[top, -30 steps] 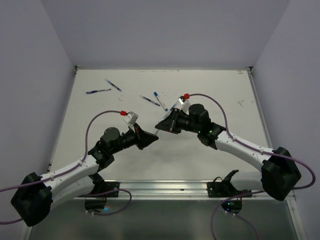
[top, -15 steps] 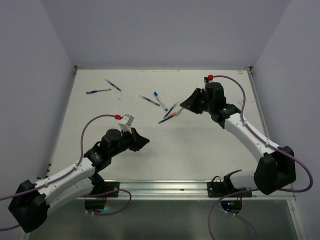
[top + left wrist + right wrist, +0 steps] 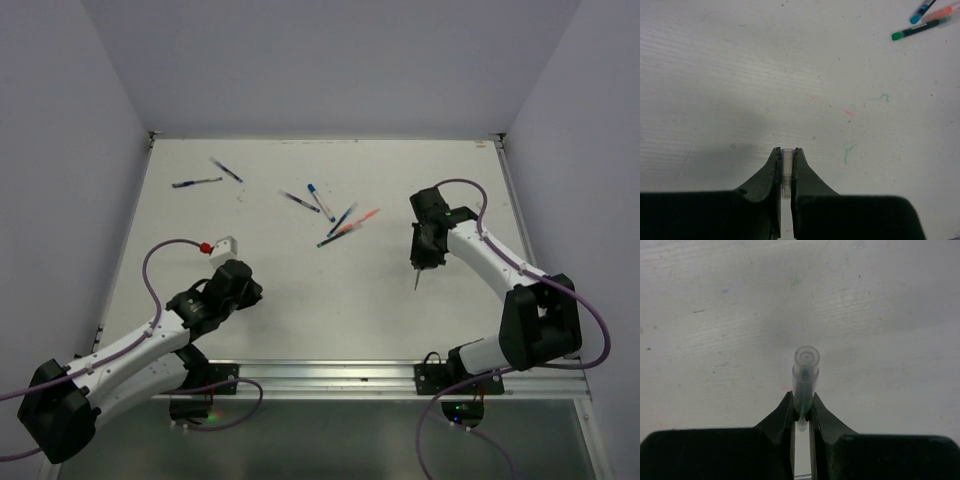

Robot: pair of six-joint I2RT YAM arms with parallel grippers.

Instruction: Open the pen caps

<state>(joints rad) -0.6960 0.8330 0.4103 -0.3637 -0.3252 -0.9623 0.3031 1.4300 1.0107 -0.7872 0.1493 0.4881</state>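
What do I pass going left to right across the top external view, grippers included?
Blue pen → left gripper → dark pen → orange-red pen → right gripper, shut on a clear pen. The other pens overlap these, so they are left out.

One short, clear cap [image 3: 786, 172] sat off any pen, pinched upright between the fingertips of the left gripper [image 3: 786, 151], just above the table. Well apart from it, a blue cap [image 3: 916, 18] closed the end of one lying pen [image 3: 928, 5]. Just beside that, a green cap [image 3: 897, 36] closed a dark pen [image 3: 921, 30].
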